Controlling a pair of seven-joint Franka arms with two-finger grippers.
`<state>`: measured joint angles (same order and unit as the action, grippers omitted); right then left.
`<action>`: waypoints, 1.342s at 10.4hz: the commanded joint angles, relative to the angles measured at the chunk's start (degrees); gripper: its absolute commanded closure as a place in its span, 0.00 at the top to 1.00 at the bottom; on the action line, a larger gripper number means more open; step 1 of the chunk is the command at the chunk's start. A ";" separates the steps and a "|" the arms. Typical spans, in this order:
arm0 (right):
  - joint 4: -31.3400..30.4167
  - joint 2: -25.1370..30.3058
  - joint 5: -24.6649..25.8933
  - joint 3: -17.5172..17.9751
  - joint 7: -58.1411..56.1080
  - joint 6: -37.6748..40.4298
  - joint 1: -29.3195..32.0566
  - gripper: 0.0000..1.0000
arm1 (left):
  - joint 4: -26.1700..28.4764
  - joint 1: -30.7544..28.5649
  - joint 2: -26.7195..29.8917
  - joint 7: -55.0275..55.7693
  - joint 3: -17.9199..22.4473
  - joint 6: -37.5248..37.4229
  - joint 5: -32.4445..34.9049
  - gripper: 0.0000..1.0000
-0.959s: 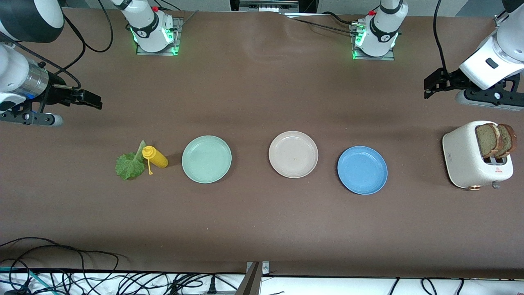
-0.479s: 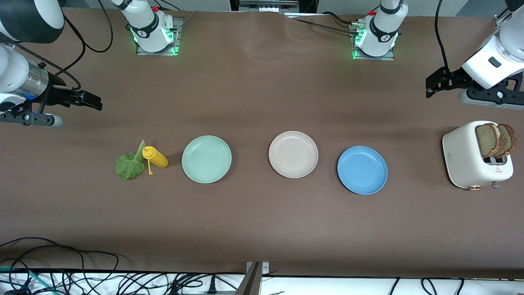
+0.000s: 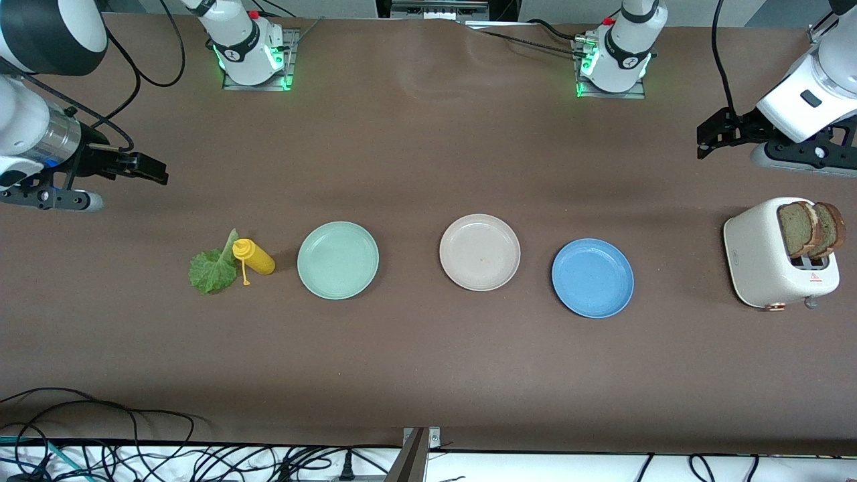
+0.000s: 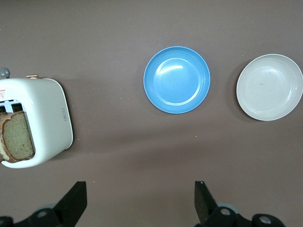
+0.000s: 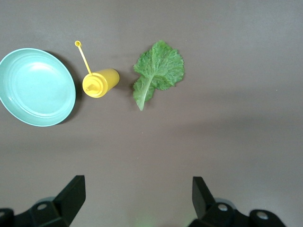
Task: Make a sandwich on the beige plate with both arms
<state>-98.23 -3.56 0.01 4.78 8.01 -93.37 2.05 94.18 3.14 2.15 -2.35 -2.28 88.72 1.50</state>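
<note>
The brown table (image 3: 428, 361) carries a white toaster (image 3: 763, 258) at the left arm's end, with two bread slices (image 3: 810, 229) standing in its slots. Three plates lie in a row: the beige plate (image 3: 479, 252) is in the middle, between the blue plate (image 3: 592, 278) and the green plate (image 3: 338, 260). The lettuce (image 3: 213, 269) touches the yellow bottle (image 3: 253, 257) beside the green plate. The left gripper (image 4: 139, 201) hangs over bare table, fingers apart, empty. The right gripper (image 5: 137, 198) does likewise.
</note>
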 commanded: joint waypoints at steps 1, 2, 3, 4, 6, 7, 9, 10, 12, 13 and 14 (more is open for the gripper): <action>-0.03 -0.04 -0.63 -0.47 -0.89 -0.93 0.32 1.00 | 0.04 -0.33 1.37 -0.46 -0.18 -1.18 -0.97 1.00; -0.03 -0.13 -0.62 -1.08 -0.98 -1.20 0.41 1.00 | 0.04 -0.33 1.37 -0.46 -0.18 -1.18 -0.97 1.00; -0.03 -0.04 -0.45 -1.70 -0.98 -0.76 0.41 1.00 | 0.12 -0.33 1.89 -0.55 -0.18 -1.35 -0.97 1.00; -0.11 -0.04 -0.36 -1.79 -0.98 -0.67 0.41 1.00 | 0.12 -0.33 2.24 -0.55 -0.18 -1.70 -0.97 1.00; 0.32 0.22 -0.62 -2.14 -0.89 -0.67 0.41 1.00 | 0.12 -0.24 2.16 -0.55 -0.18 -1.71 -1.06 1.00; 0.32 0.39 -0.62 -2.14 -0.89 -0.58 0.41 1.00 | 0.12 -0.24 2.16 -0.55 -0.18 -1.70 -1.06 1.00; -0.11 0.40 -0.54 -2.14 -0.54 -0.32 0.41 1.00 | 0.12 -0.33 2.25 -0.55 -0.18 -1.70 -1.06 1.00; -0.03 0.40 -0.45 -2.06 -0.45 -0.41 0.32 1.00 | 0.30 -0.33 2.42 -0.55 -0.18 -1.88 -1.06 1.00; 0.06 0.74 -0.45 -2.06 -1.06 0.29 0.32 1.00 | 0.39 -0.33 2.42 -0.55 -0.18 -1.88 -1.32 1.00; 0.32 0.75 -0.45 -2.06 -1.07 0.99 0.32 1.00 | 0.39 -0.33 2.42 -0.55 -0.18 -1.88 -1.32 1.00; 0.32 0.92 -0.45 -2.06 -1.24 1.00 0.32 1.00 | 0.39 -0.33 2.51 -0.55 -0.18 -1.88 -1.32 1.00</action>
<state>-98.12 -3.50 0.01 2.69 7.94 -93.41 2.19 94.18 3.15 3.55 -2.35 -2.29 87.48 1.50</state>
